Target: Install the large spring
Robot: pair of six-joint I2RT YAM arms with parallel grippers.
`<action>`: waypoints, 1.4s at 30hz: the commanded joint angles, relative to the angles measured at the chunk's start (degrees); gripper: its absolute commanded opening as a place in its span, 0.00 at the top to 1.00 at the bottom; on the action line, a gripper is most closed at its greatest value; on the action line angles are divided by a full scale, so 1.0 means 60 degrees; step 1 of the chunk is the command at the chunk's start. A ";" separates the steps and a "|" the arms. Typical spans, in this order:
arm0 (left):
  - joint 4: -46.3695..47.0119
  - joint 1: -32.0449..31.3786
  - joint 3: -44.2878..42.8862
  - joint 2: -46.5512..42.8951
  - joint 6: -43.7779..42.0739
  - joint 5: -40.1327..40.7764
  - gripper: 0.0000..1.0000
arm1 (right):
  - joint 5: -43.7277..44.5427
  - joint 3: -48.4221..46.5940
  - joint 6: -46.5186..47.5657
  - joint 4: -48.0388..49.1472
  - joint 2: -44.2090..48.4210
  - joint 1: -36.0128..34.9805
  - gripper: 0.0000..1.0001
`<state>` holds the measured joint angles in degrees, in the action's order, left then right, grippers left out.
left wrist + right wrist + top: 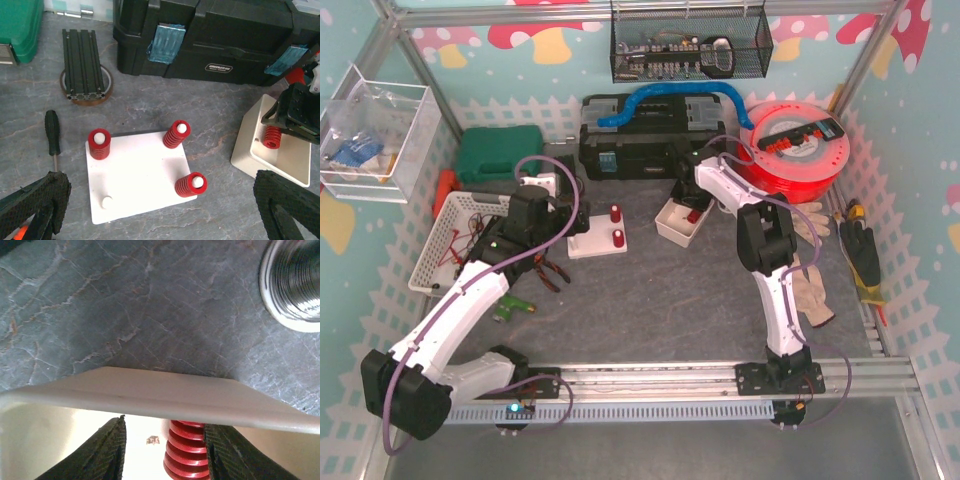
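The left gripper (160, 207) hangs spread wide over the white peg board (135, 175) at lower centre, where three red springs (99, 144) sit on pegs and one peg (107, 202) is bare. At the right edge, the right gripper (165, 445) stands partly spread inside the cream tray (150, 395), straddling the large spring (187, 455) with a gap on one side.

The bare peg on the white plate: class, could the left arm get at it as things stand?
Probably yes. The left gripper hovers over the white plate, jaws wide open, and nothing covers the bare peg; the red springs sit on other pegs.
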<state>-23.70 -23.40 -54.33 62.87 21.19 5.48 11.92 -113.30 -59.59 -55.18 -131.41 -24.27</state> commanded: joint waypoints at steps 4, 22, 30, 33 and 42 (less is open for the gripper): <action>0.0069 -0.0041 -0.0054 0.0006 -0.0125 0.0211 0.01 | 0.0435 -0.0807 0.0372 -0.0160 -0.0066 0.0076 0.53; 0.0071 -0.0041 -0.0028 0.0018 -0.0135 0.0157 0.01 | -0.0355 0.0947 -0.0346 0.0506 -0.0001 0.0063 0.60; 0.0069 -0.0041 -0.0031 0.0053 -0.0156 0.0182 0.01 | -0.0331 0.1490 -0.0174 0.1046 0.0118 0.0061 0.63; 0.0070 -0.0041 0.0072 -0.0017 -0.0134 0.0215 0.01 | -0.0314 0.1678 -0.0042 0.1249 0.0132 0.0061 0.68; -0.0014 -0.0032 -0.0232 0.0243 0.0000 -0.0037 0.01 | -0.0305 0.2422 0.0670 0.2159 0.1056 0.0061 0.83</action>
<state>-23.73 -23.40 -54.15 63.13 21.21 5.96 9.50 -101.62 -58.15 -45.25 -128.16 -24.01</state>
